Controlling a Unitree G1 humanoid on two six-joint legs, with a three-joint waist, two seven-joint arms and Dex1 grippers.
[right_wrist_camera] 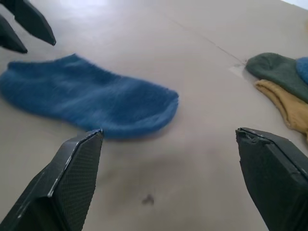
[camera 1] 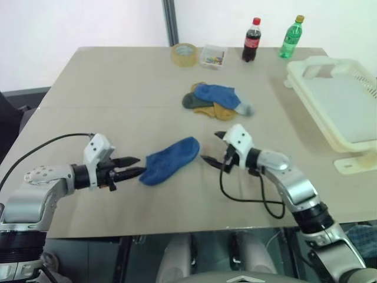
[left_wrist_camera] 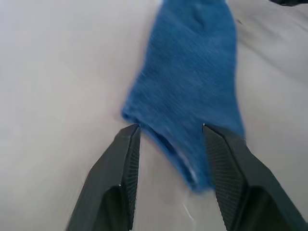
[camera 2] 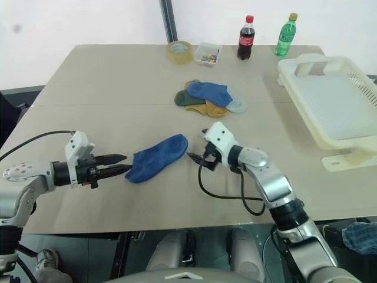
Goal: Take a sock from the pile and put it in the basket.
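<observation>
A blue sock (camera 1: 171,160) lies flat on the tan table (camera 1: 106,88), between my two grippers. My left gripper (camera 1: 136,166) is open at the sock's near end, and its fingers (left_wrist_camera: 126,159) straddle the cuff edge without pinching it. My right gripper (camera 1: 212,147) stands wide open just past the sock's toe, empty. The pile (camera 1: 217,101) of blue, green, mustard and grey socks sits farther back at mid-table. At the right edge of the table is the cream basket (camera 1: 323,61), apart from both grippers.
A tape roll (camera 1: 184,54), a small clear box (camera 1: 212,56), a cola bottle (camera 1: 251,40) and a green bottle (camera 1: 291,36) stand along the far edge. A black cable (camera 1: 247,199) loops on the table under my right wrist.
</observation>
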